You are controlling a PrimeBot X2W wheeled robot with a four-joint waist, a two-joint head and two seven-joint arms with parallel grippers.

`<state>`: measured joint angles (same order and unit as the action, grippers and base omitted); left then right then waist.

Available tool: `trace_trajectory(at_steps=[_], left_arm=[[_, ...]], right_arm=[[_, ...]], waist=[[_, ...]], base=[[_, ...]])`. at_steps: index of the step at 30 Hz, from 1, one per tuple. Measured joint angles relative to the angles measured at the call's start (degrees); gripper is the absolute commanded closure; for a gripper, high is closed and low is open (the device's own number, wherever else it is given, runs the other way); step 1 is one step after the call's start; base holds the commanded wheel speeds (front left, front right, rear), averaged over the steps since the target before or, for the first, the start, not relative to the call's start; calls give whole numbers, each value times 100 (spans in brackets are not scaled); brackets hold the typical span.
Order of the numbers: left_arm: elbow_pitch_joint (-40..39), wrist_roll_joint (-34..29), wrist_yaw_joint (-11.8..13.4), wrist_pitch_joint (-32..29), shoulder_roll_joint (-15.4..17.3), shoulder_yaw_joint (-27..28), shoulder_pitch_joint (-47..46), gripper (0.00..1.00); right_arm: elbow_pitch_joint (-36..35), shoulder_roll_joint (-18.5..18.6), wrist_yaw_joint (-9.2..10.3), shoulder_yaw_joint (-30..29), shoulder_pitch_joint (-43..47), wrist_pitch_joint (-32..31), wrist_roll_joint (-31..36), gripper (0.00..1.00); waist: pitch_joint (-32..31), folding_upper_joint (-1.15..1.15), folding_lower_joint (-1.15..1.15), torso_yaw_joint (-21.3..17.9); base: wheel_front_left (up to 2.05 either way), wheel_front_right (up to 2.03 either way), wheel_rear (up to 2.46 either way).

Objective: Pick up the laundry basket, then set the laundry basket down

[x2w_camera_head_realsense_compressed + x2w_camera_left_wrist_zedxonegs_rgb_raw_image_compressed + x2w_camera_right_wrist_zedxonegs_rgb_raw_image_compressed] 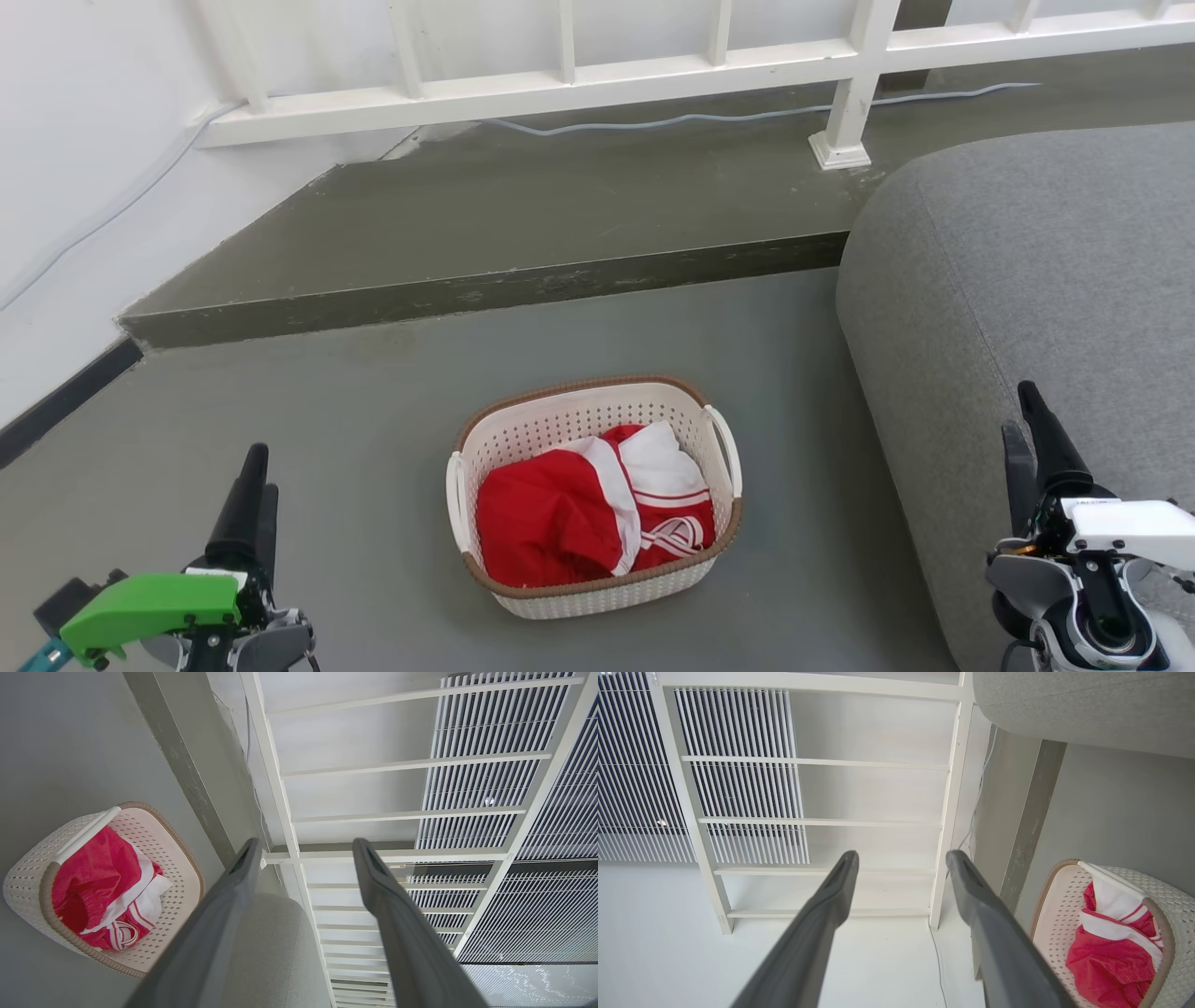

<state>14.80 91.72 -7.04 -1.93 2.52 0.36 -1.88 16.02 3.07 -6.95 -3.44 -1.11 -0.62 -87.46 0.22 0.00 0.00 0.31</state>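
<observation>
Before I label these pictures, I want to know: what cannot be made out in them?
- Bottom of the laundry basket: head view, covered by the red-and-white clothing.
- The grey upholstered seat: head view, cut off by the right edge.
- Print on the clothing: head view, folded over and too small.

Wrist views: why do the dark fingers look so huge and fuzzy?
Left wrist view: the left tool sits near the wide lens, so it looms big and soft-edged; right wrist view: the right tool likewise; head view: the laundry basket looks crisp.

You have nothing readable here; the white emblem (674,537) on the red clothing (551,513) spells no legible word.
</observation>
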Motion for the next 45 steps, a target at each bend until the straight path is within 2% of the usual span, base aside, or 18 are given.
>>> trace_trajectory(at_steps=[4,13,21,31,45], left_arm=[[-66,-116,0,57,45,-60,-39,0],[-253,-1017,0,368,331,-334,-139,0],[-292,-1982,0,528,532,-592,-215,0],[-472,-3082,56,694,610,-739,-346,0],[-704,-4603,249,923,724,-1109,-398,0]], right_arm=[[-20,65,0,48,-8,65,196,0],[-100,289,56,293,-113,218,1107,0],[-214,463,259,592,-219,369,2090,0],[-328,582,550,910,-292,542,3153,0],[-411,649,777,1319,-321,775,4424,0]], waist=[[4,0,0,5],[17,0,0,12],[31,0,0,21],[44,0,0,33],[86,0,0,49]], base=[[0,0,0],[0,0,0],[0,0,0],[0,0,0],[0,0,0]])
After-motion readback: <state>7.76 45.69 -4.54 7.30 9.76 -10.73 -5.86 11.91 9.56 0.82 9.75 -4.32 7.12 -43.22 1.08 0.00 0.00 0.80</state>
